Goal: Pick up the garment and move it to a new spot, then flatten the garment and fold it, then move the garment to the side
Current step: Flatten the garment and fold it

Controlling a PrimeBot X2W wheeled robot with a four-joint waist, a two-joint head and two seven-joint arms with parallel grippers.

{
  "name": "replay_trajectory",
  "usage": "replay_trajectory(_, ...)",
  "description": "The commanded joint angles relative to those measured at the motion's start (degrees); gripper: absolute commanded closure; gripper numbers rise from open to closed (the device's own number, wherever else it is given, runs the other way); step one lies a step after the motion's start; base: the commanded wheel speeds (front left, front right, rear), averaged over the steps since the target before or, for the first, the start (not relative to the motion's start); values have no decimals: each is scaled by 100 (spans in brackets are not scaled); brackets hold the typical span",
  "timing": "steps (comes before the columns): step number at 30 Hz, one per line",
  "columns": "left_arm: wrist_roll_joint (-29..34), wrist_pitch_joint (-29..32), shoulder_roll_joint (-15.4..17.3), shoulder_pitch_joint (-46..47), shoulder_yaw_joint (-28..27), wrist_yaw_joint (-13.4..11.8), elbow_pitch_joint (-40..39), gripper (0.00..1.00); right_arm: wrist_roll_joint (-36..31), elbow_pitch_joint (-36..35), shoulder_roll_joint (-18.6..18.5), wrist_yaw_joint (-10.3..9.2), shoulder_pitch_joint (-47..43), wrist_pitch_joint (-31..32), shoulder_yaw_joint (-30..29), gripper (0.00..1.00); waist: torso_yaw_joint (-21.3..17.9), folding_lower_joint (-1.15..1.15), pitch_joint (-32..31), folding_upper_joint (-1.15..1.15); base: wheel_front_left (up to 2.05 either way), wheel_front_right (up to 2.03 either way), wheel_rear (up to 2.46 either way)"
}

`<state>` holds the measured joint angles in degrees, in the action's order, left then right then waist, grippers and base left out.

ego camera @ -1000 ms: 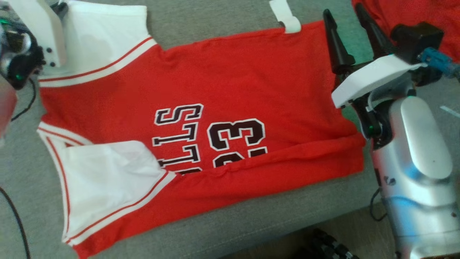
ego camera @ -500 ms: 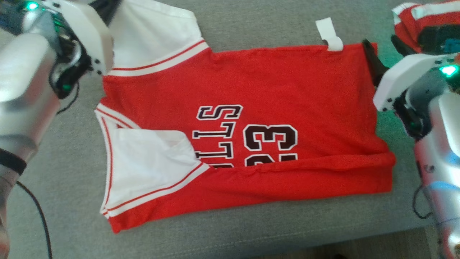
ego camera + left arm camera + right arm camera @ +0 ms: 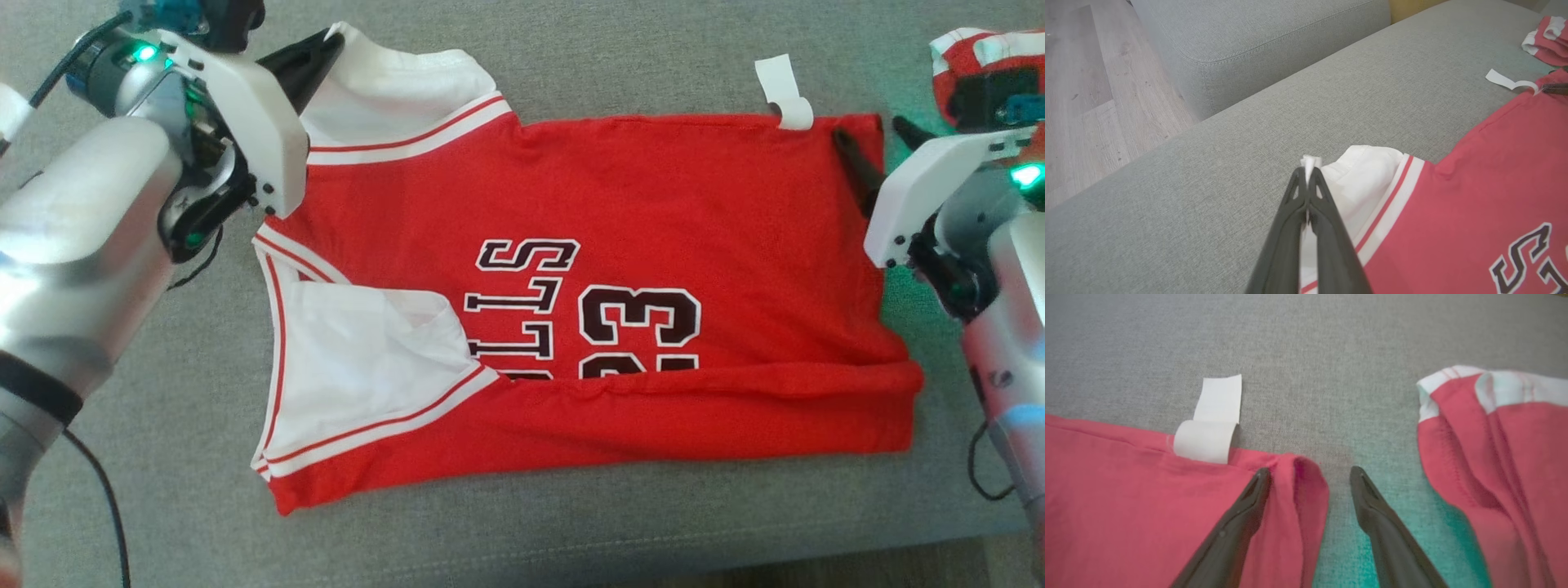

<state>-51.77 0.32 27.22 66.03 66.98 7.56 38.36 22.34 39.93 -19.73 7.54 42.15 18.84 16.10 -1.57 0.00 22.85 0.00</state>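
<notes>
The garment [image 3: 653,204] is a red jersey with white sleeves and dark lettering, lying flat on a grey sofa cushion [image 3: 620,49], its near edge folded over. My left gripper [image 3: 331,41] is at the far left corner, shut on the tip of the white sleeve [image 3: 1367,171]. In the left wrist view, white cloth pokes out between the closed tips of that gripper [image 3: 1308,171]. My right gripper [image 3: 872,135] is open at the far right hem corner. The right wrist view shows the right gripper [image 3: 1310,471] straddling the raised red corner [image 3: 1306,490], one finger on the cloth, the other on the cushion.
A white tag [image 3: 784,94] curls off the garment's far edge. A second red and white garment [image 3: 971,49] lies bunched just right of my right gripper. The cushion's front edge [image 3: 571,555] runs along the bottom. Another sofa section [image 3: 1269,36] and wooden floor [image 3: 1086,81] lie beyond.
The head camera has shifted, sliding the whole picture to the right. My right gripper has come down onto the garment's far right corner. The left gripper stays pinched on the sleeve.
</notes>
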Motion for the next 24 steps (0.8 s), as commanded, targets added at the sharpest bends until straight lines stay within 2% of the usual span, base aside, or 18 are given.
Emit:
replay_trajectory(1,-51,-71,248,250,-187,-8,-95,100,56,-122,-77,-5,105,47,63,17,-4,0,-1,0,0,0,0)
replay_trajectory(2,-55,-77,255,255,-168,-8,-94,100,134,-70,-68,-5,121,88,100,100,-8,0,-3,0,0,0,0)
replay_trajectory(5,-61,-108,267,265,-122,-8,-68,100,303,4,-92,-5,187,133,254,100,-21,0,-12,0,0,0,0)
replay_trajectory(12,-16,-423,252,394,-198,-44,192,100,355,146,-204,-5,478,-300,325,100,-52,0,-26,0,0,0,0)
replay_trajectory(24,211,-1405,-123,1067,-604,-377,979,100,95,744,25,-5,1248,-1708,-116,100,-61,0,73,0,0,0,0)
